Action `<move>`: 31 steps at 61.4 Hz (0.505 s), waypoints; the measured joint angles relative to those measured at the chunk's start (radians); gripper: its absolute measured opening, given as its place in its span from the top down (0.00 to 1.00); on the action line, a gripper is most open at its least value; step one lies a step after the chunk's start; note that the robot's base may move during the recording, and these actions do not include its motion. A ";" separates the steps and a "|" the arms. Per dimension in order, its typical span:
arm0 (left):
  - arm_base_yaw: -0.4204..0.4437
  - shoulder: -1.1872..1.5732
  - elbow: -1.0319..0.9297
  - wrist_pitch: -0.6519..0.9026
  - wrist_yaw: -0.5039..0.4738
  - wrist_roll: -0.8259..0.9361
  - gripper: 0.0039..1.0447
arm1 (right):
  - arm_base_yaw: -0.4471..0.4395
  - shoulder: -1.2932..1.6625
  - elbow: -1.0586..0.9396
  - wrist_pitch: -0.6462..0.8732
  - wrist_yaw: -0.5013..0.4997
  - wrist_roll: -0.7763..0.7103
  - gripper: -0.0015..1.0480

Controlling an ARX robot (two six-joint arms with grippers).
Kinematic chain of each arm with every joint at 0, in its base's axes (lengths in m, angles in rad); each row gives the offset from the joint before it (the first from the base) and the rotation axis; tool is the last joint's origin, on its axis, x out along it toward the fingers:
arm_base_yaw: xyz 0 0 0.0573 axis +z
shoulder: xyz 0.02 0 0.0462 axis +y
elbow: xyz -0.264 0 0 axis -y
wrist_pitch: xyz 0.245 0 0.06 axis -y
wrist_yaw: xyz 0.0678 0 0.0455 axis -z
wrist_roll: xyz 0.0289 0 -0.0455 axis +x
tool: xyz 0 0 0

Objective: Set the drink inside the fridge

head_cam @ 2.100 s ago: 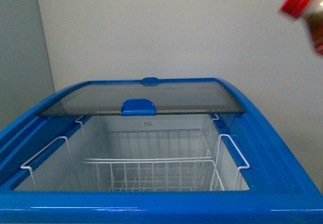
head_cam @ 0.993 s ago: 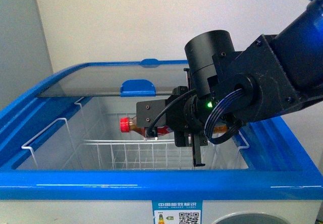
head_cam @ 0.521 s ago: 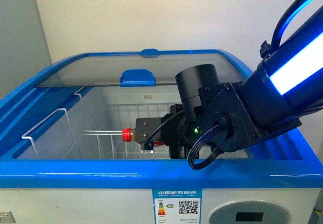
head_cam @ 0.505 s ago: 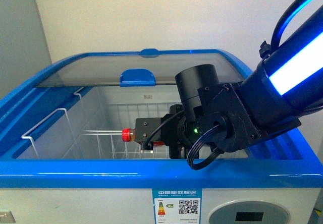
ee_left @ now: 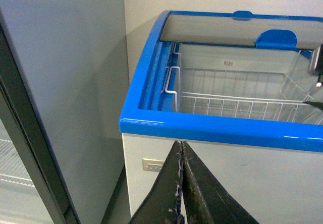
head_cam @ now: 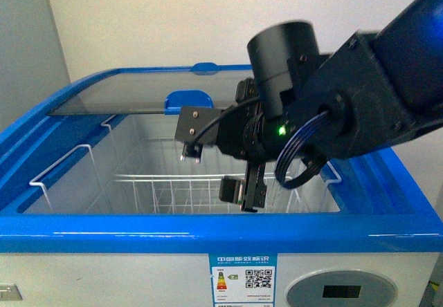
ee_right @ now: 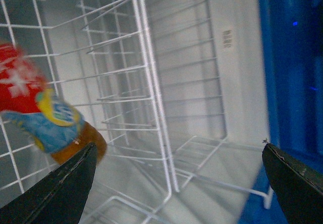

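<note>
1. We judge the drop done: the drink (ee_right: 43, 115) lies blurred in the fridge's (head_cam: 208, 245) wire basket (ee_right: 146, 82), left edge of the right wrist frame, apart from both fingertips; only pulling out looks left.
2. Our right gripper (head_cam: 239, 186) hangs wide open and empty over the opening, center of the front frame.
3. Left gripper (ee_left: 180, 183), fingers pressed together, holds nothing.

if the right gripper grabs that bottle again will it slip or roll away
The drink, blurred in the right wrist view, looks smooth and rounded, so it probably rolls if nudged. The wire basket may stop it. Its glossy label could be slippery. The right gripper is open and apart from it.
</note>
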 joint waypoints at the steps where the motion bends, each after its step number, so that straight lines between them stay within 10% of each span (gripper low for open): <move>1: 0.000 0.000 0.000 0.000 0.000 0.000 0.98 | 0.000 -0.011 -0.004 -0.002 -0.001 0.005 0.07; 19: 0.000 0.000 0.000 0.000 0.000 0.000 0.98 | -0.026 -0.385 -0.226 0.015 -0.011 0.260 0.07; 31: 0.000 0.000 0.000 0.000 0.000 0.000 0.98 | -0.085 -0.828 -0.487 -0.008 0.271 0.670 0.07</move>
